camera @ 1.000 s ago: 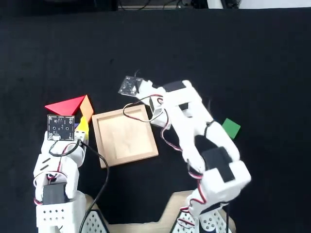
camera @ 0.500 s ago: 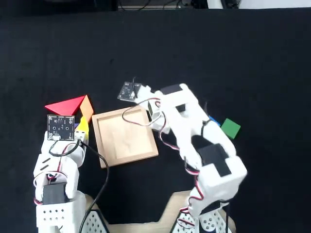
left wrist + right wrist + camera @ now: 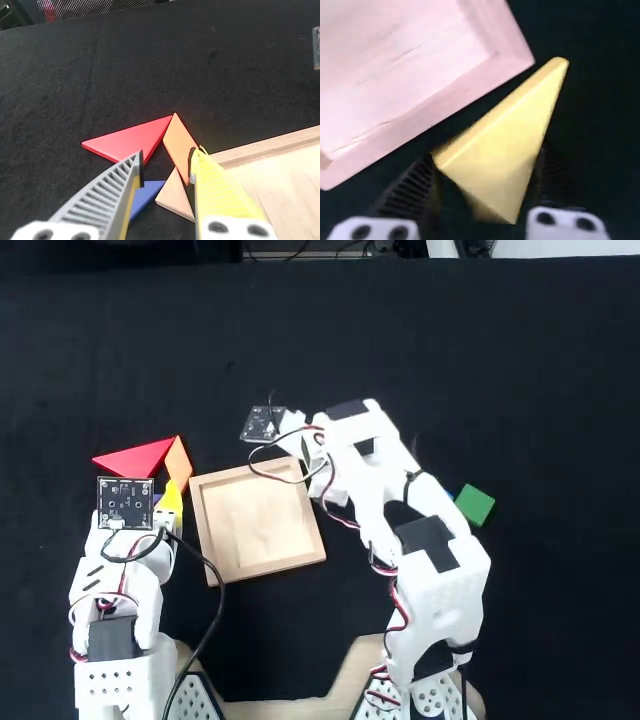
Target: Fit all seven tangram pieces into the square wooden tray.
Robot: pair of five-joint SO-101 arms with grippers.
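**Yellow triangle about to be gripped at the tray's corner while the other pieces wait**

A yellow triangle (image 3: 510,130) lies between the two closing fingers of the right gripper (image 3: 485,170). It lies flat, with one point aimed toward the outer corner of the tray (image 3: 485,75). The piece lies just outside the rim, not over the tray floor. This is judged to be a grasp stage, in which the fingers close on the piece before it is lifted. In the high view the right arm (image 3: 380,470) is bent over the far right corner of the tray (image 3: 210,540), which fits that reading.

The left gripper (image 3: 165,165) is open and nothing is held in it. Its grey and yellow fingers are spread above a cluster of pieces just beside the tray's left edge. The cluster is made up of a red triangle (image 3: 132,142), an orange piece (image 3: 180,145), a blue piece (image 3: 145,192) and a pale wooden triangle (image 3: 175,197). The orange piece is touching the red triangle along one side, and the pale triangle lies a little way from the tray's rim. This gripper is judged to be parked there so that the next piece can be taken quickly.

A green square (image 3: 474,505) lies well apart on the black cloth (image 3: 500,360), to the right of the right arm. No piece is seated in the tray yet, so the task is judged to be near its start.
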